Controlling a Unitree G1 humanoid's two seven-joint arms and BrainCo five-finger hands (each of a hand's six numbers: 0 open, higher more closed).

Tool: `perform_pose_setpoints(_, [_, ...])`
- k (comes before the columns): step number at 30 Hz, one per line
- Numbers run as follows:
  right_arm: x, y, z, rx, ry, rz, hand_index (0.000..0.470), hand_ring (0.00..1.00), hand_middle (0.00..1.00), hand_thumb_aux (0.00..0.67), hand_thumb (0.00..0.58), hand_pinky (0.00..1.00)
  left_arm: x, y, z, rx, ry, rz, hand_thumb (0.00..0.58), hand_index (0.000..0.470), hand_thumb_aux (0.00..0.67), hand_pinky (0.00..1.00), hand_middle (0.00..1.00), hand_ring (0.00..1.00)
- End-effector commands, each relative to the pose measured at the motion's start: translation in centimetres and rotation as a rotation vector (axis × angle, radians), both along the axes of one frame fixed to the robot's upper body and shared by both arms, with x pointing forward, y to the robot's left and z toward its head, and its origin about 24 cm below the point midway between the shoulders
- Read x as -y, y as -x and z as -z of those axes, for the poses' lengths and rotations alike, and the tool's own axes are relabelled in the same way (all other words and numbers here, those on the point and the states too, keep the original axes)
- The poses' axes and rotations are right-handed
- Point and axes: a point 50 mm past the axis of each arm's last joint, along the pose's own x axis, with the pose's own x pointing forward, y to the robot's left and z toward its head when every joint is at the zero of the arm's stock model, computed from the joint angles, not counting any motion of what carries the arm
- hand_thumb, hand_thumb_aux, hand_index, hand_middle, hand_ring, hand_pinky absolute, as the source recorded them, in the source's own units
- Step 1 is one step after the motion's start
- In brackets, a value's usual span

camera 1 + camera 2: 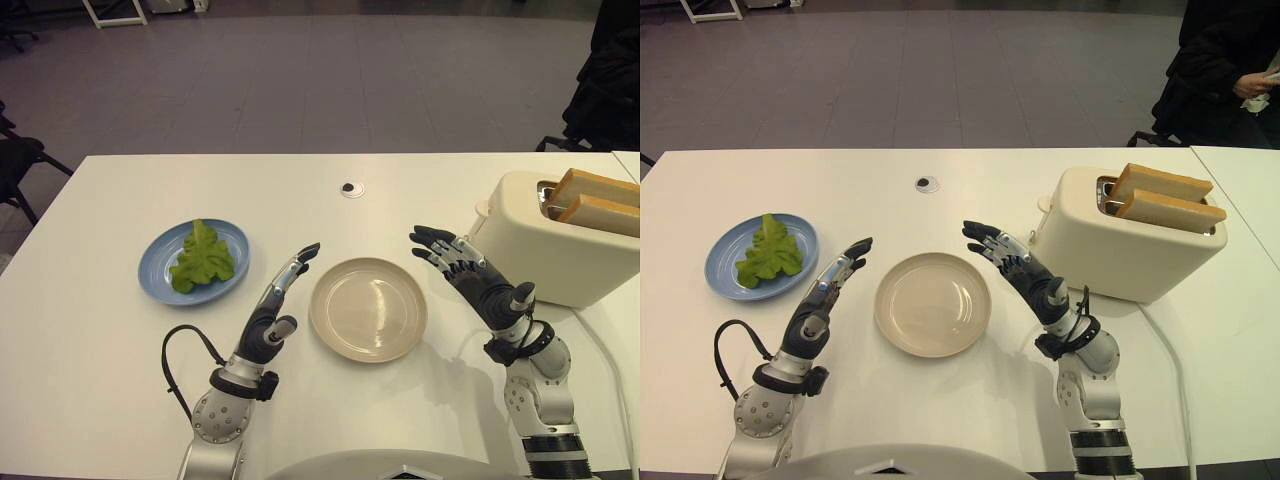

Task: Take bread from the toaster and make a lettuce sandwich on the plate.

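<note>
lettuce (203, 257) lies on a blue plate (150, 270) at far left. the left hand (272, 315), fingers spread and empty, sits just left of the beige plate (368, 308). the right hand (470, 275), also spread and empty, hovers between that plate and the toaster (540, 250). 2 bread slices (595, 200) stand in its slots, right of and beyond the right hand, which is nearer; their long axis runs roughly left-right. no writing can be read.

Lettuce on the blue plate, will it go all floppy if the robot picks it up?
Probably floppy: the lettuce is a thin, crinkled leaf lying on the blue plate, so it would likely droop. It looks light for its size. Its ruffled edges might tear if squeezed hard.
</note>
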Motion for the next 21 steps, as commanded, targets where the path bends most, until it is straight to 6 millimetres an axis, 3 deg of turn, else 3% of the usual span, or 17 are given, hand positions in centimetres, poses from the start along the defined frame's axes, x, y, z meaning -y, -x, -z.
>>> perform_pose_setpoints(1, [4.1,0.6,-6.9,0.24,0.037,0.124,0.0,0.0,0.0,0.0,0.0,0.0,0.6,-0.3,0.1,-0.009,-0.007,0.024,0.0,0.0,0.0,0.0,0.0,0.0])
perform_pose_setpoints(3, [7.1,0.6,-10.3,0.349,0.115,0.234,0.0,0.0,0.0,0.0,0.0,0.0,0.8,-0.3,0.3,-0.015,-0.008,0.027,0.0,0.0,0.0,0.0,0.0,0.0])
perform_pose_setpoints(6, [12.9,-0.8,-12.9,0.449,0.49,0.589,0.0,0.0,0.0,0.0,0.0,0.0,1.2,-0.5,0.6,-0.019,-0.005,0.036,0.0,0.0,0.0,0.0,0.0,0.0])
perform_pose_setpoints(10, [17.2,-3.1,-10.9,0.409,1.025,0.835,0.0,0.0,0.0,0.0,0.0,0.0,1.4,-0.9,0.7,-0.016,-0.01,0.051,0.0,0.0,0.0,0.0,0.0,0.0])
perform_pose_setpoints(12, [19.1,-3.7,-9.2,0.371,1.175,0.901,0.0,0.0,0.0,0.0,0.0,0.0,1.4,-1.1,0.8,-0.017,-0.014,0.056,0.0,0.0,0.0,0.0,0.0,0.0])
perform_pose_setpoints(13, [19.9,-3.7,-8.3,0.341,1.198,0.92,0.039,0.0,0.0,0.055,0.092,0.0,1.4,-1.2,0.8,-0.018,-0.015,0.057,0.0,0.0,0.0,0.0,0.0,0.0])
perform_pose_setpoints(14, [20.4,-3.8,-7.5,0.323,1.215,0.931,0.223,0.0,0.0,0.318,0.42,0.0,1.4,-1.2,0.9,-0.018,-0.016,0.058,0.0,0.0,0.0,0.0,0.0,0.0])
perform_pose_setpoints(15, [20.7,-3.8,-6.6,0.305,1.229,0.929,0.247,0.0,0.0,0.352,0.449,0.0,1.3,-1.2,0.9,-0.019,-0.017,0.058,0.0,0.0,0.0,0.0,0.0,0.0])
perform_pose_setpoints(18, [21.2,-3.9,-4.8,0.286,1.269,0.908,0.253,0.0,0.0,0.36,0.456,0.0,1.2,-1.2,1.0,-0.022,-0.02,0.058,0.0,0.0,0.0,0.0,0.0,0.0])
perform_pose_setpoints(20, [21.2,-4.1,-4.6,0.298,1.278,0.892,0.387,0.0,0.0,0.552,0.562,0.0,1.2,-1.1,1.0,-0.025,-0.021,0.056,0.0,0.0,0.0,0.0,0.0,0.0])
perform_pose_setpoints(21, [21.2,-4.2,-4.6,0.302,1.276,0.887,0.413,0.0,0.0,0.589,0.571,0.0,1.2,-1.1,1.0,-0.026,-0.021,0.057,0.0,0.0,0.0,0.0,0.0,0.0])
